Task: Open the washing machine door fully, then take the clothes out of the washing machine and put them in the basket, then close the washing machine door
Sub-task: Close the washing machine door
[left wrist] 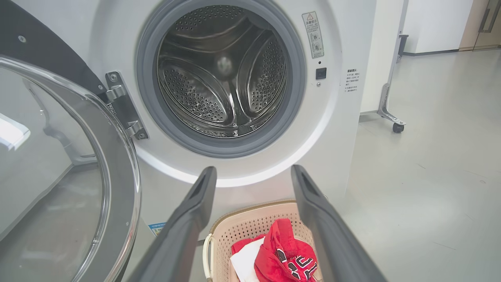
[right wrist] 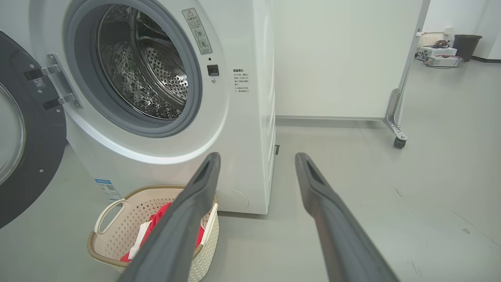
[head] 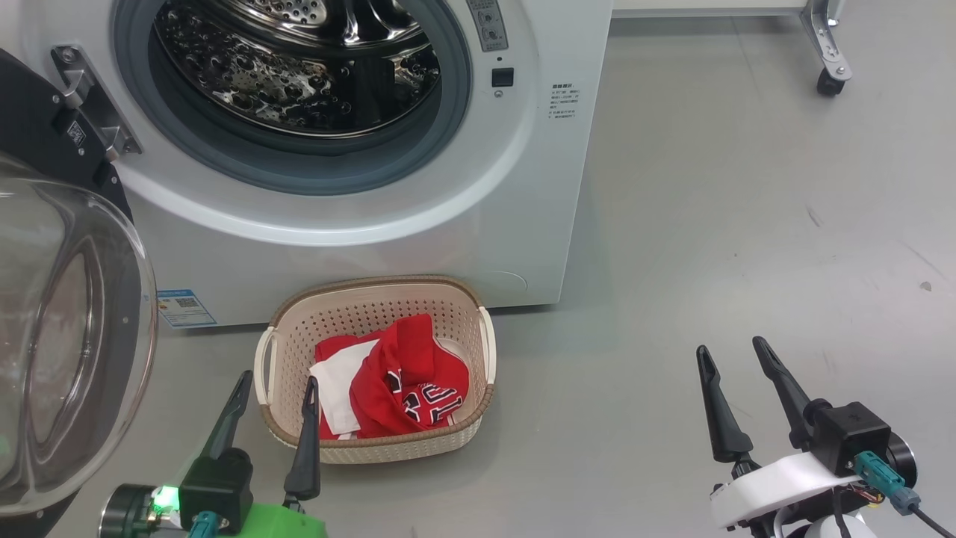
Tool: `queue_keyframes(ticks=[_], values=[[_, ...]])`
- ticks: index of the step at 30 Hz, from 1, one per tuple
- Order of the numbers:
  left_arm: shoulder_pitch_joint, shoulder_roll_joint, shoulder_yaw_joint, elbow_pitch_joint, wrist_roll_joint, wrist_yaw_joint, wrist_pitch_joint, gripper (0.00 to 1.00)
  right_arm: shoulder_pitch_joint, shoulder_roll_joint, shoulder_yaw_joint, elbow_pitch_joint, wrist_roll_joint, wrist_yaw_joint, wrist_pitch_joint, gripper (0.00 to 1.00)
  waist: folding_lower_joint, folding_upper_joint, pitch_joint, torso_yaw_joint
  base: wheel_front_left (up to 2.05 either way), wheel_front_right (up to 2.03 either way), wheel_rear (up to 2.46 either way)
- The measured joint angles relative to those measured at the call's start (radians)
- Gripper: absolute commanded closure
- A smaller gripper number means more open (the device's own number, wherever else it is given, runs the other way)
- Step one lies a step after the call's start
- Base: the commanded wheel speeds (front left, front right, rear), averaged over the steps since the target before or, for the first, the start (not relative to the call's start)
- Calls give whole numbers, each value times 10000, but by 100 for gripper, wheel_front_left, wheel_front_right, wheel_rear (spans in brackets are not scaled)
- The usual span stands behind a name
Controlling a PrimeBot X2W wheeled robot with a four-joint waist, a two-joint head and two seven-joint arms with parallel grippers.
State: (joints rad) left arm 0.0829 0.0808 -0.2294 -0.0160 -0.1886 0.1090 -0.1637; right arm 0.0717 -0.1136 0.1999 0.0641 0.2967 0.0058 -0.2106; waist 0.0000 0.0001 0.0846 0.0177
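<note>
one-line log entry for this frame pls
washing machine door: open | drum: no clothes seen | red jerseys: in basket | left gripper: open, empty | right gripper: open, empty | next: close door

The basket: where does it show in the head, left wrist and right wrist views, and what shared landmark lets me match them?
Head view: basket low centre, on the floor before the washing machine, clothes inside.
Left wrist view: basket bottom centre, cut by the bottom edge.
Right wrist view: basket lower left, at the machine's foot.
Shared landmark: the black square latch right of the drum opening, upper right of centre in the left wrist view, upper middle in the right wrist view.
</note>
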Motion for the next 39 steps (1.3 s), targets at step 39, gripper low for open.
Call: queue_keyframes(ticks=[39], values=[[25, -2, -88, -151, 69, 2, 100, 0, 142, -102, -132, -88, 0, -186, 75, 0, 0, 0, -196, 323, -3, 3, 0]])
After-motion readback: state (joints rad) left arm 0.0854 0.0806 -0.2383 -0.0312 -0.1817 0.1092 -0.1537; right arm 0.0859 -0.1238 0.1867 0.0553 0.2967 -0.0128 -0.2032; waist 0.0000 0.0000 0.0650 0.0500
